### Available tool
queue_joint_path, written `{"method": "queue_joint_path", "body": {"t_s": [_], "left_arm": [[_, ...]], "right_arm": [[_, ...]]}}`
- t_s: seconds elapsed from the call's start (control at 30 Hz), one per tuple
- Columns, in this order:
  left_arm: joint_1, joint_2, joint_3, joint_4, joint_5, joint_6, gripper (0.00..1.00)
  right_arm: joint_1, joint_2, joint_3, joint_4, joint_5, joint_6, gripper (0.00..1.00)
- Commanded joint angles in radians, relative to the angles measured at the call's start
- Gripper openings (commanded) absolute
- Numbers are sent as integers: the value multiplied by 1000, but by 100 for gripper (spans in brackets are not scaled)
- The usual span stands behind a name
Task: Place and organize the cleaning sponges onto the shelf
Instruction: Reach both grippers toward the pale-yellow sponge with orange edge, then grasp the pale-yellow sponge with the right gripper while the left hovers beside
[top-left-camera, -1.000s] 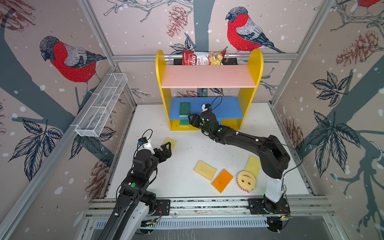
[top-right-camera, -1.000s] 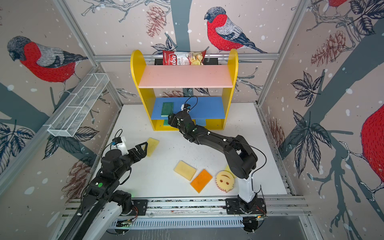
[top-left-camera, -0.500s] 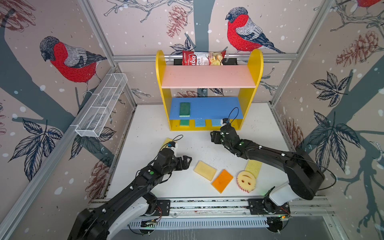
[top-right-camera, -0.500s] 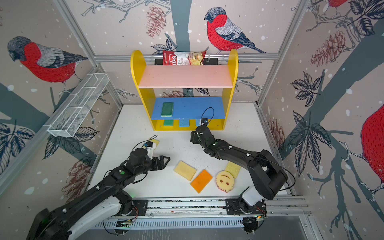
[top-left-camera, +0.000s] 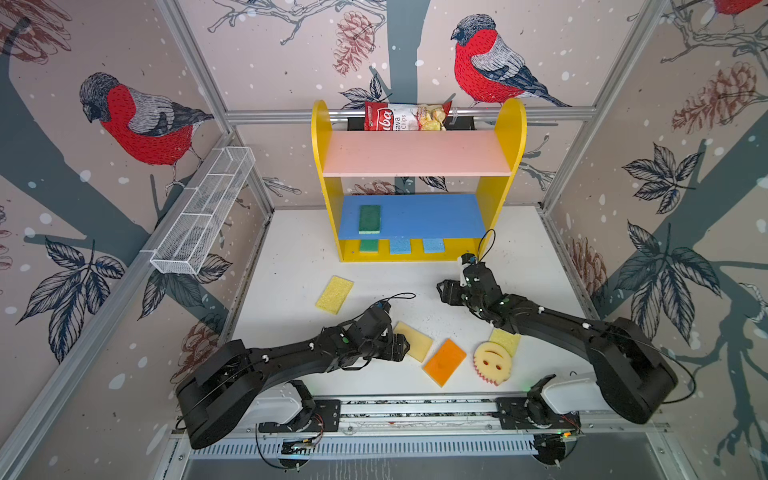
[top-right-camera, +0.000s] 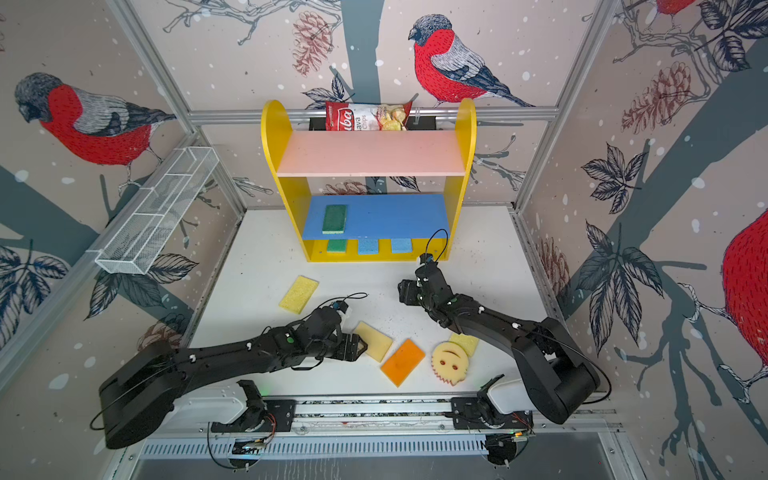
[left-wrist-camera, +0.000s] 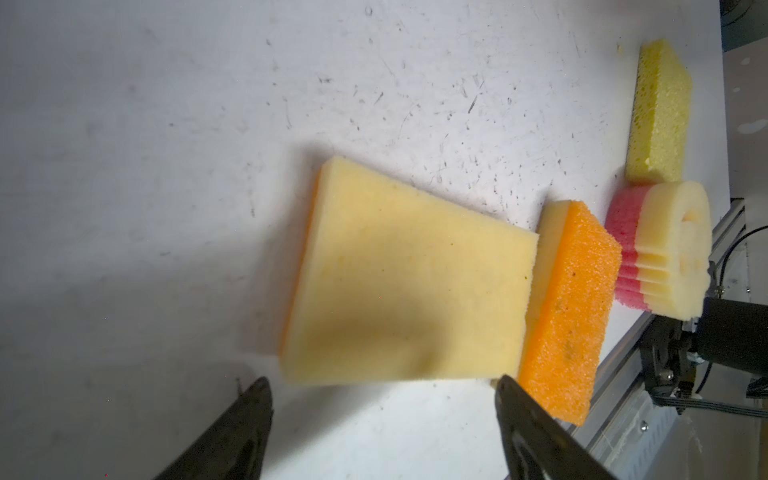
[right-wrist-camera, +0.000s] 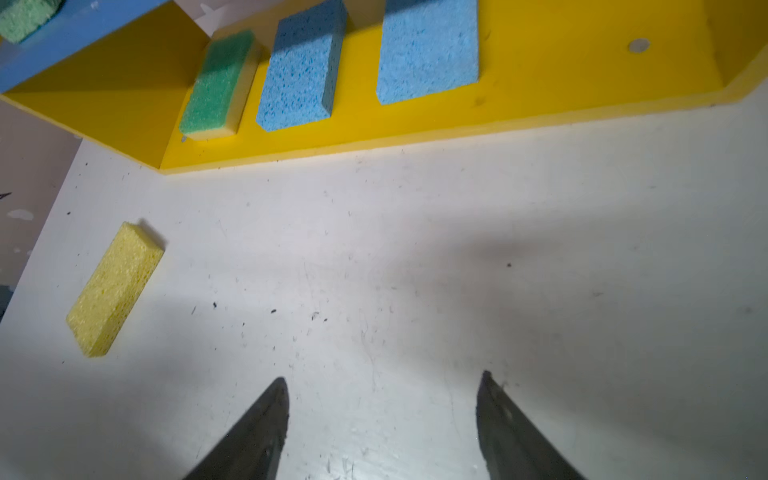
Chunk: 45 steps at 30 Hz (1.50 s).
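Yellow-sided, the shelf (top-left-camera: 415, 156) stands at the back of the table (top-left-camera: 299, 249) with its pink top bare. Its blue board (top-left-camera: 432, 216) carries one green sponge (top-left-camera: 370, 219). The base (top-left-camera: 461, 254) holds a second green sponge (top-left-camera: 369, 246), a blue sponge (top-left-camera: 400, 246) and a further blue sponge (top-left-camera: 433, 245). Four are shelved and five lie loose, so the job looks just under half done.

The step in hand is a pick. The left gripper (left-wrist-camera: 382, 415) is wide open and low, and the near end of the pale sponge (left-wrist-camera: 407, 282) lies just ahead between its tips. Nothing is held yet. The right gripper (right-wrist-camera: 382, 415) is also spread wide and empty, over bare table in front of the base.

Next the left jaws need to slide on and close across the pale sponge's width. They should then lift it clear of the orange sponge (top-left-camera: 444, 361), whose corner sits just beside it, perhaps touching. The smiley (top-left-camera: 492, 363) lies beyond that, and a yellow sponge (top-left-camera: 334, 294) lies well apart, nearer the shelf.

In both top views the blue board hides the rear of the base sponges. The last yellow sponge (top-left-camera: 505, 340) is partly under the right arm and behind the smiley. The left fingertips are hard to make out from above.
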Motion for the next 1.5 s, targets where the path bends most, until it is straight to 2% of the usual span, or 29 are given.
{"method": "queue_joint_path", "body": {"t_s": [0.0, 0.23, 0.37, 0.5, 0.63, 0.8, 0.9, 1.03, 1.2, 1.23, 1.33, 1.37, 1.47], "left_arm": [[-1, 47, 39, 86, -27, -15, 68], [9, 231, 187, 78, -119, -20, 62], [64, 369, 317, 85, -63, 10, 60], [127, 442, 391, 109, 17, 25, 60], [158, 419, 421, 105, 1, 50, 65], [198, 346, 394, 83, -15, 55, 68], [223, 275, 358, 42, -57, 71, 69], [281, 129, 278, 13, -116, 39, 71], [336, -75, 161, 15, -226, 5, 76], [336, -117, 136, 24, -253, 5, 76], [338, -220, 82, 34, -296, 2, 79], [338, -248, 67, 34, -305, -1, 79], [339, -317, 25, 48, -312, -10, 70]], "right_arm": [[4, -13, -20, 48, -55, -37, 70], [0, -57, -78, 63, -72, -59, 69], [-15, -92, -114, 65, -77, -66, 69], [-26, -125, -149, 64, -94, -68, 70], [-25, -116, -182, 95, -137, -50, 70], [13, -28, -159, 134, -201, -28, 69], [96, 44, -110, 126, -194, -50, 67], [223, 154, -16, 77, -126, -85, 66], [247, 264, 49, 67, -130, -54, 53], [248, 275, 55, 75, -139, -51, 47], [248, 295, 83, 80, -159, -49, 19], [248, 300, 95, 78, -164, -50, 14], [245, 310, 123, 82, -176, -55, 8]]}}
